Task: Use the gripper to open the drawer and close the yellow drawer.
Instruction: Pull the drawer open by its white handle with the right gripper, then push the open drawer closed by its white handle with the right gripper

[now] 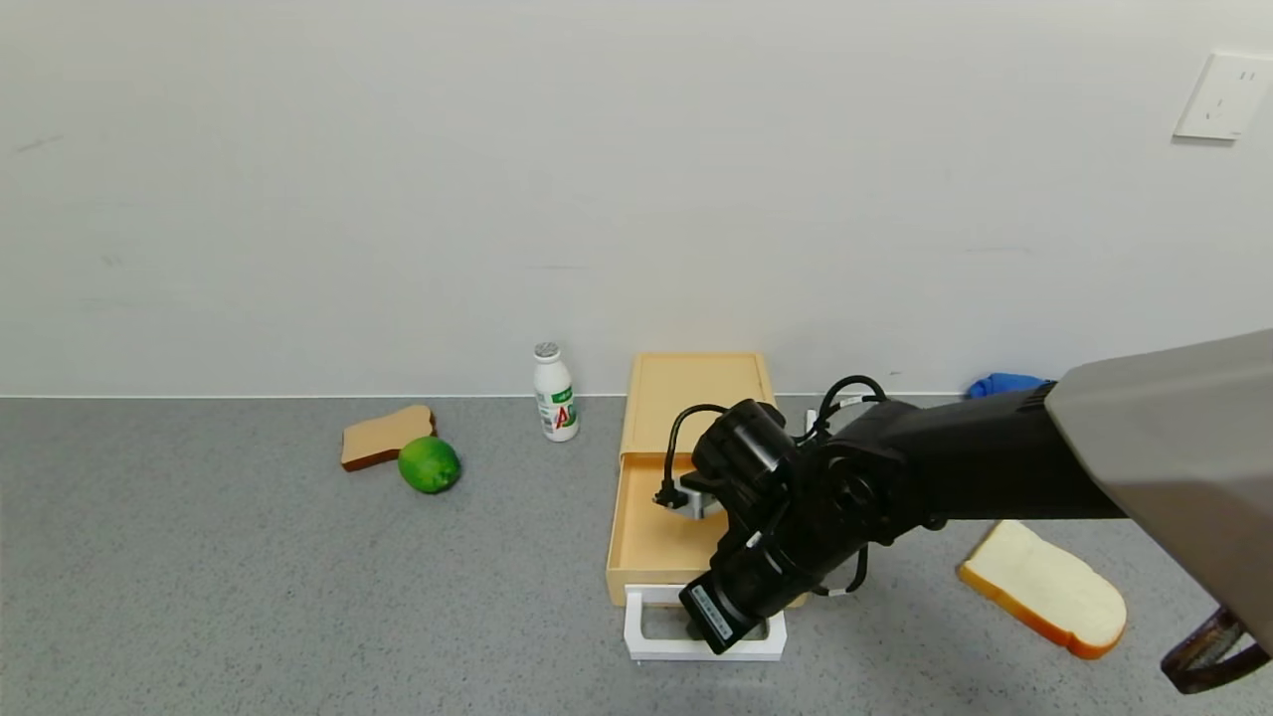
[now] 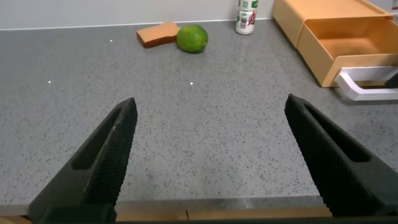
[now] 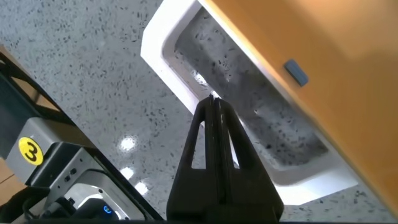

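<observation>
The pale-yellow drawer (image 1: 696, 393) stands at the back of the grey table, with its shallow tray (image 1: 646, 537) slid out toward me. The tray's white loop handle (image 1: 646, 646) is at the front. My right gripper (image 1: 698, 626) reaches down over the tray. In the right wrist view its fingers (image 3: 214, 102) are shut together, with the tips inside the loop, at the handle's (image 3: 168, 56) outer bar and holding nothing. My left gripper (image 2: 211, 102) is open and empty, parked well above the table's near edge, left of the drawer (image 2: 348, 37).
A white bottle (image 1: 555, 392) stands just left of the drawer box. A bread slice (image 1: 383, 436) and a green lime (image 1: 430, 464) lie further left. Another bread slice (image 1: 1044, 589) lies at the right, and a blue thing (image 1: 1004, 384) by the wall.
</observation>
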### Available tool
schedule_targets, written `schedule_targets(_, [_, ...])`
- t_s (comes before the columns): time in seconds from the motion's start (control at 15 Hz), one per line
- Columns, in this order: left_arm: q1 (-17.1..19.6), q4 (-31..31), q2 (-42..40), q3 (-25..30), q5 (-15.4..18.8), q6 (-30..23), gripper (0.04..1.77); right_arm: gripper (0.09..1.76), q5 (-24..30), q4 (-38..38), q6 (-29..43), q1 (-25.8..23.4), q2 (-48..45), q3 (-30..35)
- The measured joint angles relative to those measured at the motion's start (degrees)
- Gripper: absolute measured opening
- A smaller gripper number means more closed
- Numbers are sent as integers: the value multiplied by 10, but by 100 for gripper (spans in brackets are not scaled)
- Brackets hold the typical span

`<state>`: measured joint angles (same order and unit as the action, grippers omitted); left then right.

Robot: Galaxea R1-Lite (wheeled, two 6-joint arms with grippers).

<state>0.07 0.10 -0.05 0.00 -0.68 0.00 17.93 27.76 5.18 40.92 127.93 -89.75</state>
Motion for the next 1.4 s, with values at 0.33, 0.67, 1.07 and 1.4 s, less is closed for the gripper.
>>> schedule_targets(0.33, [0,0,0,0,0,0,172,11,0,0,7,11,-30,11])
schedule_targets(0.67, [0,0,0,0,0,0,172,11,1,0,6,-1,-115,29])
schedule_targets(1.07, [0,0,0,0,0,0,172,11,1,-64,5,-86,-270,114])
schedule_targets(1.4, [0,0,0,0,0,0,172,11,1,-148,5,-170,-356,195])
